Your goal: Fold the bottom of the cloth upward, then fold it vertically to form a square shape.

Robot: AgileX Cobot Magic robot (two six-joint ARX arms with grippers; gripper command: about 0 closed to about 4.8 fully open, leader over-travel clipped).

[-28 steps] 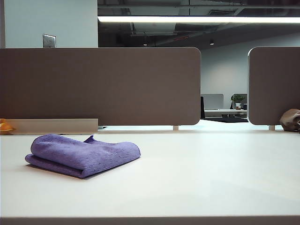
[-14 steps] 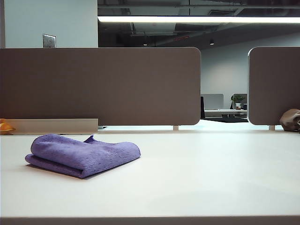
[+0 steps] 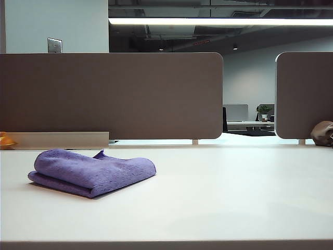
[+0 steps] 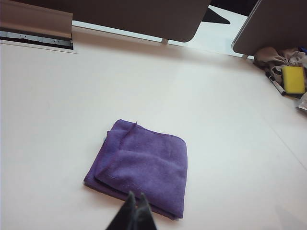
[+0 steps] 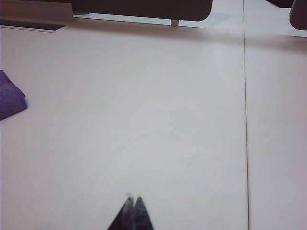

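Both folds look done: the cloth (image 4: 142,167) lies square on the table (image 4: 225,143). The left gripper (image 4: 135,211) and right gripper (image 5: 132,211) are closed, empty, above the table.

The right gripper (image 5: 132,200) hangs above the pale table (image 5: 144,120), its dark fingertips pressed together and holding nothing. A corner of the purple cloth (image 5: 9,98) shows at the frame edge, well apart from it. A thin seam (image 5: 245,120) runs across the tabletop; dark partitions (image 5: 144,8) stand at the far edge.
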